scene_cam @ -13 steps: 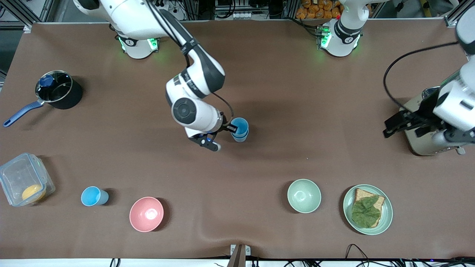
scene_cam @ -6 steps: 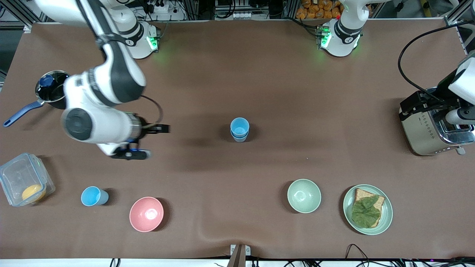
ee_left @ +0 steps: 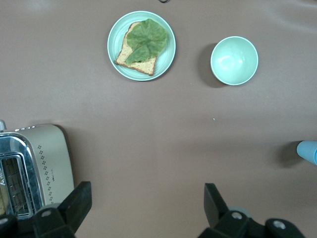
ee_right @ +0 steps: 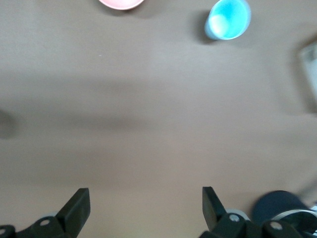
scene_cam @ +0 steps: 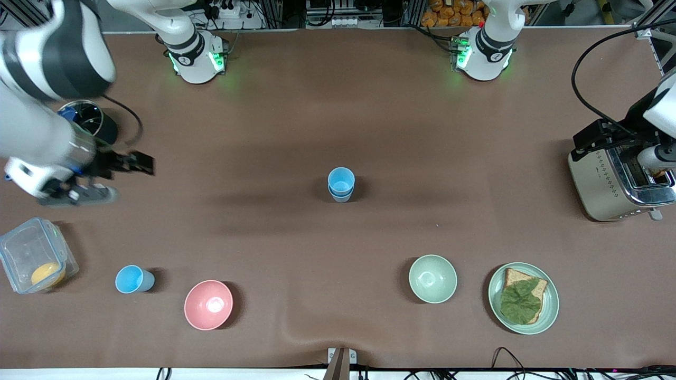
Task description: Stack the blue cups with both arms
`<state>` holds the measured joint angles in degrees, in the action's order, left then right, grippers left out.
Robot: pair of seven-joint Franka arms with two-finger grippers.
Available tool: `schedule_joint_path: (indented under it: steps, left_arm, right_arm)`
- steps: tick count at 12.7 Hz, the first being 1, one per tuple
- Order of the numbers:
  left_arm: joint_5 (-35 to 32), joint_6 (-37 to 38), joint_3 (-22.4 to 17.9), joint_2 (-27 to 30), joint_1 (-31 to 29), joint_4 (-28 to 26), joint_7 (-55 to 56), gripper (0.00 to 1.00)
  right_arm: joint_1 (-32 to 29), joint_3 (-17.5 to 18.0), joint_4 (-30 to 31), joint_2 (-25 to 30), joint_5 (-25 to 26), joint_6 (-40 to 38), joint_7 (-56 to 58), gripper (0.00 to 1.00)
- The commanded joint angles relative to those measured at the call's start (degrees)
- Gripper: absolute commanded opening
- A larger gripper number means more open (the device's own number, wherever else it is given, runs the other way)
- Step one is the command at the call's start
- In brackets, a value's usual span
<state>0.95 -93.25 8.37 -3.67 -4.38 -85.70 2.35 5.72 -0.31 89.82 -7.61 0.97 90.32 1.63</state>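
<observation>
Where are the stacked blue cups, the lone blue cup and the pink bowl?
stacked blue cups point(scene_cam: 341, 184): front view, on the top cup's open mouth.
lone blue cup point(scene_cam: 130, 279): front view, inside its open mouth.
pink bowl point(scene_cam: 208, 305): front view, on the inside of the bowl.

Robot lab, aluminium framing point(scene_cam: 647, 24), cables point(scene_cam: 591, 100)

Matt brown desk covering, plastic cups, glazed bowls, shiny metal toaster.

The desk point(scene_cam: 369, 105) is showing a smooth matt brown sheet, rippling slightly at its edge. The stacked blue cups point(scene_cam: 341, 184) and a lone blue cup point(scene_cam: 133, 279) are looking like smooth plastic. Beside the left claw point(ee_left: 143, 208), the toaster point(scene_cam: 612, 184) is gleaming as brushed metal. The pink bowl point(scene_cam: 208, 304) and green bowl point(scene_cam: 432, 278) are shining glossily.
</observation>
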Motion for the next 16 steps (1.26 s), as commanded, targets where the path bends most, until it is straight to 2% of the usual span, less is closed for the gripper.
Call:
schedule_joint_path:
  steps: [1,5,7,9,12,16]
  left_arm:
    - [-1.4,1.5,-0.1,0.7,-0.4,0.3,-0.9,1.00]
    - [-1.5,3.2,-0.1,1.1,-0.4,0.3,-0.8,1.00]
    - [-1.6,3.6,-0.2,1.9,-0.4,0.3,-0.9,1.00]
    - [-4.2,5.3,0.3,2.1,-0.4,0.3,-0.5,1.00]
    - [-4.4,5.3,0.1,2.6,-0.4,0.3,-1.1,1.00]
    - [-4.4,5.3,0.1,2.6,-0.8,0.4,-1.5,1.00]
  right_arm:
    - [-6.3,1.4,2.4,5.3,1.4,-2.0,4.9,1.00]
    - [-7.3,1.4,-1.1,6.5,0.3,-5.6,0.3,1.00]
    - [-7.3,1.4,-1.8,6.6,-2.1,-7.2,-2.7,1.00]
    - [-7.3,1.4,-3.9,6.6,-2.1,-9.4,-1.6,1.00]
    - [-7.5,1.2,-4.0,6.6,-2.1,-9.3,3.1,1.00]
    - [-7.4,1.3,-3.4,8.1,-2.0,-9.5,3.3,1.00]
